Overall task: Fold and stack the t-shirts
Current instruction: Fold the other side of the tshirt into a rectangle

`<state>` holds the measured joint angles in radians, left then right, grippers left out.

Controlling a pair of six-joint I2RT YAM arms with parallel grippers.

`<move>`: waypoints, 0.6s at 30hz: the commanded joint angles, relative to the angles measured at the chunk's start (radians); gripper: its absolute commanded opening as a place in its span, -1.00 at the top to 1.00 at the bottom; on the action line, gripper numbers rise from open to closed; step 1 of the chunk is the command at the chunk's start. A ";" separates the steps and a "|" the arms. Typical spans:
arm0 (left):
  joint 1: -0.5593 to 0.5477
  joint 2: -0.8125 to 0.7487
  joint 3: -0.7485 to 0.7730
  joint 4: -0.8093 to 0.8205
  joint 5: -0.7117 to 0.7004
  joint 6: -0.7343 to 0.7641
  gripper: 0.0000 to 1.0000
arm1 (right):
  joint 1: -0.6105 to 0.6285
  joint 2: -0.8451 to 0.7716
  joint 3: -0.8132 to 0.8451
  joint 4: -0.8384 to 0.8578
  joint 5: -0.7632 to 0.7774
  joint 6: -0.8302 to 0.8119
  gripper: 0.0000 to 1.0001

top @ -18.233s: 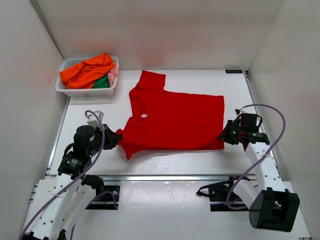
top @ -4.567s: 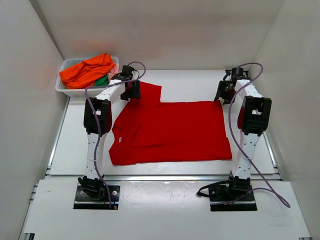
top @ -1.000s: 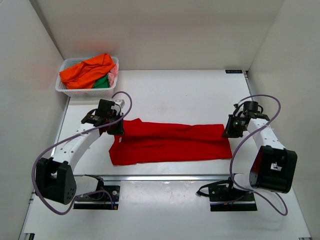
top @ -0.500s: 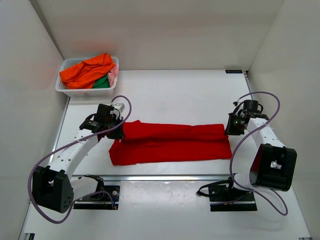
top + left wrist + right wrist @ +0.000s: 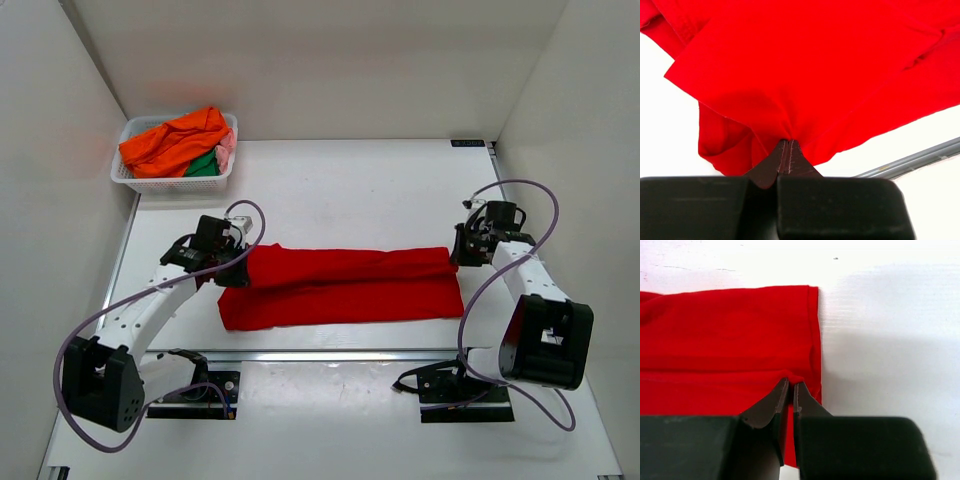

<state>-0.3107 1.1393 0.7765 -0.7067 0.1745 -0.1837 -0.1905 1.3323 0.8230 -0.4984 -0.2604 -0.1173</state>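
Both of my grippers pinch the red t-shirt, one at each end of its folded band.

The shirt lies as a long horizontal band across the lower middle of the top view, on the white table. My left gripper is at the band's left end, fingers pressed tight on a bunched fold. In the left wrist view the cloth fans out above the tips. My right gripper is at the right end, fingers narrowly closed on the upper layer's edge beside the hem. In the upper left of the top view, well apart from both grippers, a white mesh basket holds an orange t-shirt, a green t-shirt and a pink t-shirt.
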 commanded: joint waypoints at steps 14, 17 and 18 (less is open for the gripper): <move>0.004 -0.076 0.001 -0.022 0.075 0.009 0.53 | -0.010 -0.119 0.001 -0.154 0.093 0.045 0.11; 0.015 -0.095 0.004 -0.023 0.082 0.003 0.43 | -0.016 -0.125 0.001 -0.149 0.098 0.044 0.03; 0.016 -0.101 0.010 -0.025 0.086 0.003 0.35 | -0.010 -0.121 0.002 -0.135 0.090 0.045 0.02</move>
<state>-0.3061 1.0775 0.7765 -0.7238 0.2264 -0.1810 -0.2043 1.2366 0.8116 -0.6392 -0.1875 -0.0811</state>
